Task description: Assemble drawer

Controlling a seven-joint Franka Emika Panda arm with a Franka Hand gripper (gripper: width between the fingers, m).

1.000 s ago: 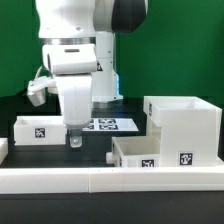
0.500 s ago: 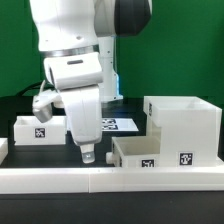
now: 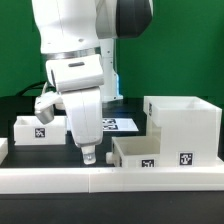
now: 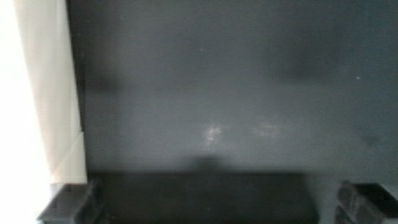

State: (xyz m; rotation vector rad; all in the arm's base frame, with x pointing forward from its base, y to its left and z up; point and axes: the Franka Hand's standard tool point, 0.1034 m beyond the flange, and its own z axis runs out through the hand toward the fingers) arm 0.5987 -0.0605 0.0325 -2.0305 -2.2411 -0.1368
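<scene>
Nearest, just behind the low white rail [image 3: 100,181]: gripper [image 3: 90,156], fingers spread apart going by the wrist view, pinching nothing, low over the black table [image 3: 50,158]. Just beside it, near tray [image 3: 132,157], close against the casing [image 3: 185,122]. Farther back, far tray [image 3: 35,130]. Probably light, stiff, slick plastic; best pinched across a thin side wall.

No words or numbers are showing; only black-and-white square tags [image 3: 40,131] are sitting on one tray [image 3: 22,130], the other tray [image 3: 130,161], the casing [image 3: 195,128] and the marker board [image 3: 118,124].
</scene>
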